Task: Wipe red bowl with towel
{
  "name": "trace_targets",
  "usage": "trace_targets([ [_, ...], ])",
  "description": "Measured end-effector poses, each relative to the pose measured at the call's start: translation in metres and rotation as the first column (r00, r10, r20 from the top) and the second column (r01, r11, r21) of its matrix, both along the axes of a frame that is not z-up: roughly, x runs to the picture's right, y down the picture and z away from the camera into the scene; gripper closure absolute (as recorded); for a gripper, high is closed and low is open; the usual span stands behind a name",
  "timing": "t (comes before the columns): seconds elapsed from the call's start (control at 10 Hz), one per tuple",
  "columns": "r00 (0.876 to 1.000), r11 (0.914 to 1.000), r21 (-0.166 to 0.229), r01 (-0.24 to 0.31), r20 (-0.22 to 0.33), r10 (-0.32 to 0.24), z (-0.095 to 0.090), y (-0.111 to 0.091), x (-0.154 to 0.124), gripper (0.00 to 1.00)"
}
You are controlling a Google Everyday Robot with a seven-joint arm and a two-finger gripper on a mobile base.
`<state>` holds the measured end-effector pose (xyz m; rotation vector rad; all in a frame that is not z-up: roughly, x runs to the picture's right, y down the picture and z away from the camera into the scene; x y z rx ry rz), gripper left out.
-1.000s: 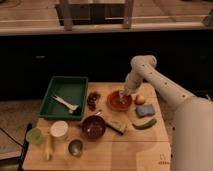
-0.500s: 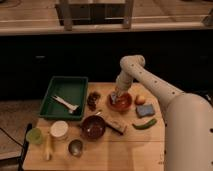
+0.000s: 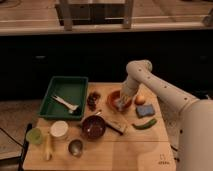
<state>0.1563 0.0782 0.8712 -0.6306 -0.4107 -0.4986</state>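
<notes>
The red bowl (image 3: pixel 116 98) sits on the wooden table, right of centre toward the back. My gripper (image 3: pixel 121 102) reaches down into the bowl from the white arm (image 3: pixel 150 82) that comes in from the right. A pale towel (image 3: pixel 120 105) shows bunched under the gripper inside the bowl. The gripper is pressed onto it near the front middle of the bowl.
A green tray (image 3: pixel 67 95) with a white utensil lies back left. A dark brown bowl (image 3: pixel 93 127) is centre front. A blue sponge (image 3: pixel 145 110), a green pepper (image 3: pixel 144 124), an orange (image 3: pixel 140 99), a white cup (image 3: pixel 59 130), a green cup (image 3: pixel 34 135) and a metal cup (image 3: pixel 75 147) stand around.
The arm's elbow has swung right and the gripper has shifted slightly within the red bowl, the towel moving with it.
</notes>
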Motion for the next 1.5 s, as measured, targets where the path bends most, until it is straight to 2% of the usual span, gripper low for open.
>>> trace_targets([
  [0.2, 0.999, 0.9997, 0.015, -0.021, -0.042, 0.021, 0.014, -0.017, 0.007, 0.97],
  [0.4, 0.998, 0.9995, 0.019, -0.025, -0.062, 0.027, 0.027, -0.032, 0.006, 0.97],
  [0.6, 0.998, 0.9998, 0.022, 0.0, -0.06, 0.001, 0.036, -0.043, -0.011, 0.97],
  [0.8, 0.998, 0.9986, 0.02, 0.049, -0.033, -0.048, 0.037, -0.044, -0.039, 0.97],
  [1.0, 0.994, 0.9945, 0.017, 0.103, 0.019, -0.104, 0.03, -0.034, -0.06, 0.97],
  [1.2, 0.987, 0.9897, 0.018, 0.142, 0.075, -0.143, 0.016, -0.017, -0.07, 0.97],
  [1.4, 0.983, 0.9883, 0.01, 0.152, 0.098, -0.152, 0.004, 0.002, -0.065, 0.97],
  [1.5, 0.985, 0.9895, 0.005, 0.145, 0.097, -0.145, -0.001, 0.009, -0.055, 0.97],
])
